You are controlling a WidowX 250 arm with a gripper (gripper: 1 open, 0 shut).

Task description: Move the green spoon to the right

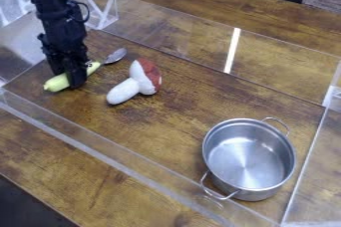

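So the black gripper (67,71) is pointing straight down at the far left of the wooden table (186,47), and its jaws are sitting closed tight on the handle of the green spoon (74,75). The spoon is lying low on the wood, with the yellow-green handle end poking out toward the lower left under the fingers and the little silver bowl sticking out to the upper right behind the arm. Whether the spoon is actually touching the table or is just barely off it, I honestly can't tell from this angle. Just to the right of the spoon, a white-and-red mushroom toy (131,84) is lying on its side, close by but not touching it. Way over in the lower right a steel pot (248,158) with two small handles is sitting upright, well apart from everything else. A clear acrylic wall (120,169) is running around the whole work area, catching a bit of glare near the middle.
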